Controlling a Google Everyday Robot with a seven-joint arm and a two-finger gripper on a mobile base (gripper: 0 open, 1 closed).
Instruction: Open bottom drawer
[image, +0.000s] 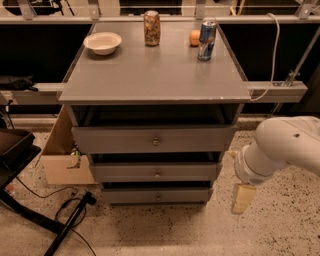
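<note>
While the grey cabinet (155, 75) is standing mid-scene, a white arm (280, 150) is reaching in from the right. The bottom drawer (157, 195) is sitting lowest, by the floor. The gripper (243, 198) is hanging near its right end, apart from it; whether parted or closed, I cannot tell. A bowl (102, 42) is resting far left on top.

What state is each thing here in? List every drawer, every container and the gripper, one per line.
bottom drawer: not pulled out, nothing touching its knob.
middle drawer: looks shut.
top drawer: looks shut.
bowl: upright, looks empty.
brown can: upright.
blue can: upright.
gripper: low, right of the drawers, touching nothing.
</note>
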